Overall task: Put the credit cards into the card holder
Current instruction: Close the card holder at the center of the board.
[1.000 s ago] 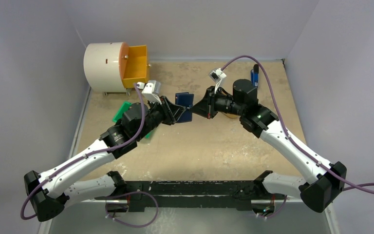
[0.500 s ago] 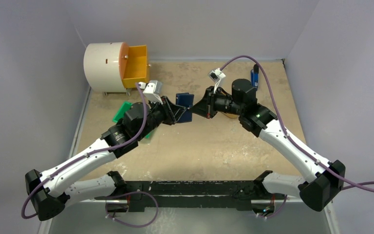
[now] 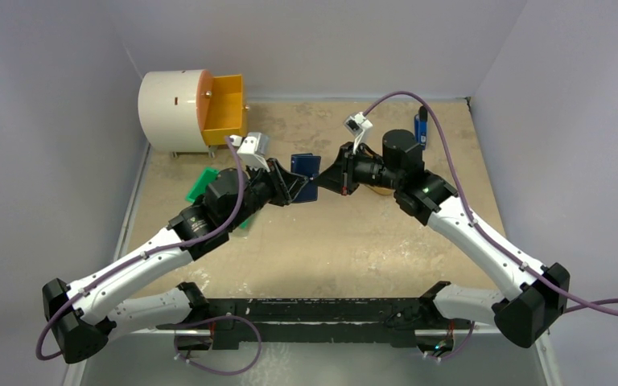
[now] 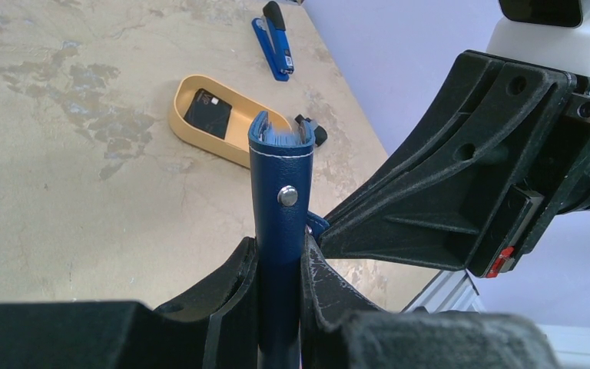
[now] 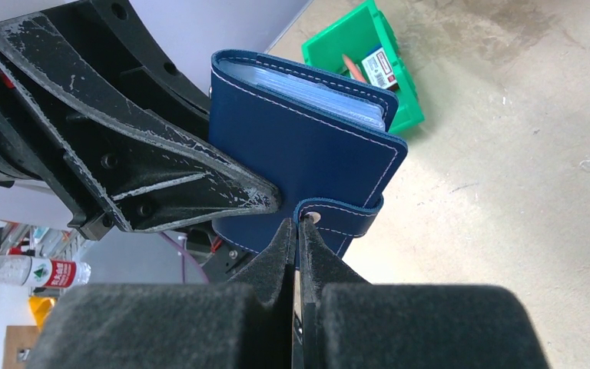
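The navy-blue card holder [image 3: 306, 166] is held upright above the table between the two arms. My left gripper [image 4: 279, 250] is shut on its spine, just below the silver stud [image 4: 287, 197]. In the right wrist view the card holder [image 5: 307, 146] shows clear sleeves along its top edge. My right gripper [image 5: 297, 224] is shut on the tip of its snap tab [image 5: 347, 217]. A dark card [image 4: 207, 112] lies in the mustard tray [image 4: 178, 98]. A small box with a white label and a pinkish thing sit in the green bin [image 5: 353, 34].
A white drum [image 3: 170, 108] with an orange drawer [image 3: 224, 104] stands at the back left. The green bin [image 3: 203, 182] lies under my left arm. A blue stapler [image 3: 422, 125] lies at the back right. The right arm hides most of the tray from above.
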{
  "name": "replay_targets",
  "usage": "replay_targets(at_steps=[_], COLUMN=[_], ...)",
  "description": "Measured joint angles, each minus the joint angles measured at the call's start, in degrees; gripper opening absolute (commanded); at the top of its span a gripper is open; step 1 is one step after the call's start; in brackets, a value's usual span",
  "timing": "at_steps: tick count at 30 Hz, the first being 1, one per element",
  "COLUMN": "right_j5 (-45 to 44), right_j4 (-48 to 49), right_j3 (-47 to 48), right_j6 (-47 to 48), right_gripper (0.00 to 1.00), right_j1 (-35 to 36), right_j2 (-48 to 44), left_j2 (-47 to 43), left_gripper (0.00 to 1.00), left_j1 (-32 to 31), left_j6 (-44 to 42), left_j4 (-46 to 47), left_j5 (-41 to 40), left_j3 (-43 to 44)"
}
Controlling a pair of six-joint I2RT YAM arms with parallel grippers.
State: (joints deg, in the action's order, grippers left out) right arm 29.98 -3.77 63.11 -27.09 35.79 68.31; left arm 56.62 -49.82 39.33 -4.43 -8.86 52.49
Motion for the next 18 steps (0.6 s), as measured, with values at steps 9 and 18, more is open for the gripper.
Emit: replay_targets(at_steps=[9,18], right_j5=[0.4,0.6], right_j4=[-0.2,-0.3], right_j3=[0.6,0.9], right_j6=[-0.3,-0.3], right_gripper=[0.0,0.0], right_j1=[-0.2,-0.2], right_j2=[0.9,1.8], left_j2=[0.2,0.9], left_gripper=[0.0,0.0], left_j1=[0.2,0.0], left_j6=[0.1,0.5], left_j4=[0.0,0.0], left_j5=[0.2,-0.1], left_j3=[0.0,0.0])
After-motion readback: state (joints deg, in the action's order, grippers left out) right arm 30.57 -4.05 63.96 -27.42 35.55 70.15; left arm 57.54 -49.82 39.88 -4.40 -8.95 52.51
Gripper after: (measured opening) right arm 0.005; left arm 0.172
